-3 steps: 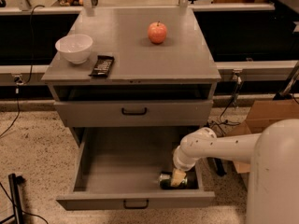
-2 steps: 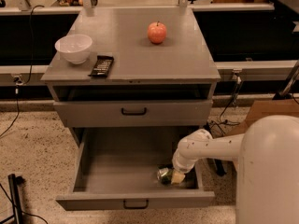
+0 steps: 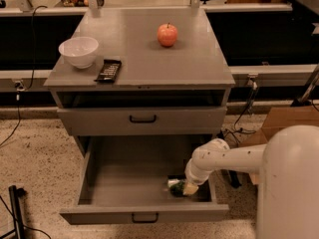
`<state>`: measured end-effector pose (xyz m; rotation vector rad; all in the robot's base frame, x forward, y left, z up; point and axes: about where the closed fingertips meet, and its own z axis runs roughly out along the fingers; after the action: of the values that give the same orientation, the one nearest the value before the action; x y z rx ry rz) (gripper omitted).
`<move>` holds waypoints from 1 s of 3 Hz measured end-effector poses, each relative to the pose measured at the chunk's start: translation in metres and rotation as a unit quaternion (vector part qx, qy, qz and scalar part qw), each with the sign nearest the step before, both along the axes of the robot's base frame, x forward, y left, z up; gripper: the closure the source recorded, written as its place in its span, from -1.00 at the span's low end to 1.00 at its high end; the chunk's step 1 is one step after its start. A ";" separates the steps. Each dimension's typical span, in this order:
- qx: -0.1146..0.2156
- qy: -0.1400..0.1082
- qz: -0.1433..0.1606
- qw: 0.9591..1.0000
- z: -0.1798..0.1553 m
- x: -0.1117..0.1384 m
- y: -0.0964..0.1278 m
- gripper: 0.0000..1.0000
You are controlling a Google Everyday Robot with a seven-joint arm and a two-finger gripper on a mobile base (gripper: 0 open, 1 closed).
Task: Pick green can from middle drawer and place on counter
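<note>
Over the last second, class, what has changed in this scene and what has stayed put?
The gripper edged slightly down, low in the open middle drawer, at the green can, whose silver end now shows. Grasp unclear. The apple, bowl and black-wrapped snack bar on the counter stayed put.

Warm, even light falls from overhead on the table (image 3: 144,59), up beyond the gripper (image 3: 187,187). The gripper sits low in the right front corner of the open middle drawer (image 3: 124,178), where the light is dimmer. A dark band of shadow lies under the tabletop, above the gripper. The green can (image 3: 174,185), just left of the gripper, shows a small glint. The white arm (image 3: 234,158) to its right is brightly lit.
</note>
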<state>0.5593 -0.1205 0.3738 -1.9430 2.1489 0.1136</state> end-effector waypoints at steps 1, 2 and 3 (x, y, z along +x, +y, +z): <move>0.071 -0.015 -0.013 0.997 0.025 0.006 0.008 0.78; 0.175 -0.033 -0.030 0.983 0.075 0.010 0.019 1.00; 0.241 -0.072 -0.007 0.968 0.142 -0.002 0.010 1.00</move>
<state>0.5573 -0.1104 0.5158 -1.6004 1.8272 0.4362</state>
